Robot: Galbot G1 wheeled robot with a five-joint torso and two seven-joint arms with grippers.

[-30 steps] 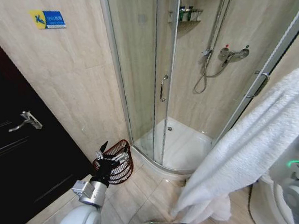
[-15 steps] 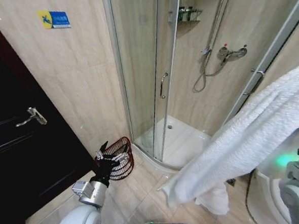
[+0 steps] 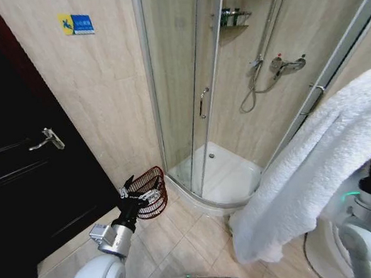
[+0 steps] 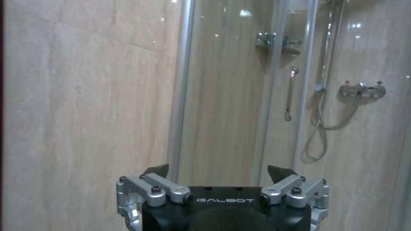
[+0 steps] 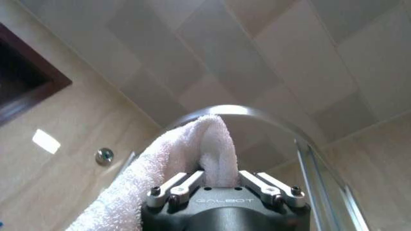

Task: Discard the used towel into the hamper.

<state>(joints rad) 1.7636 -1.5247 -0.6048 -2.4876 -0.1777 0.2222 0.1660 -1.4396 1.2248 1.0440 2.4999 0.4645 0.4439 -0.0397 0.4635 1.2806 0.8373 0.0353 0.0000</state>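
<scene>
Item: towel, white, terry. Hanging in a long diagonal drape from the upper right down toward the floor, lower end dangling just above the tiles near the shower tray.

Right end effector: clamping on a fold of the towel, cloth bunching up between the fingers, wrist pointing toward the ceiling.

Item: hamper, dark red-brown wire, round. Standing on the floor against the tiled wall, at the corner between the dark door and the shower enclosure.

Left end effector: held level in mid-air, well above the hamper and short of it, fingers spread apart, gripping nothing.

Step in hand, as judged: carrying the towel, not yet discarding. Towel and hamper well apart.

Next move, as judged: calling for bringing the right arm across and down over the hamper's mouth, gathering the trailing end inside, then releasing.
</scene>
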